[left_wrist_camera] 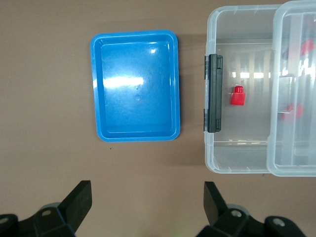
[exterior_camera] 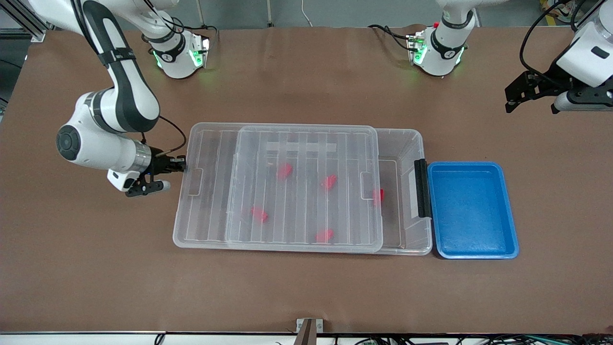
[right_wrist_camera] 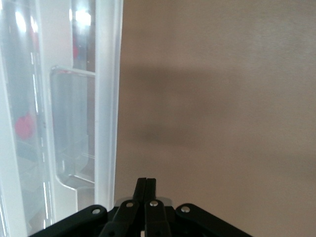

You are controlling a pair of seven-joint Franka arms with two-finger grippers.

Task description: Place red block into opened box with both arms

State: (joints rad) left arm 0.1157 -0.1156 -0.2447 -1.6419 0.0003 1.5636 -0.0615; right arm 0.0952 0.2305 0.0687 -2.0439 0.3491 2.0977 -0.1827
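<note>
Lid (exterior_camera: 306, 187) slid partway off box (exterior_camera: 412, 143), baring the handle end where red block (exterior_camera: 379, 196) lies inside, as if just dropped. Right gripper (exterior_camera: 179, 165), jaws shut on nothing, pressed at lid's end edge, probably pushing. Left gripper (exterior_camera: 531, 93), jaws spread wide and empty, parked over worktop (exterior_camera: 96, 268) near blue tray (exterior_camera: 471, 251)

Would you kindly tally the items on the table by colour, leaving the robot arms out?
Red: 5 small red plastic blocks, all in the bin
Clear: 2, the clear plastic bin and its ribbed translucent lid
Blue: 1 shallow blue plastic tray
Total: 8
</note>
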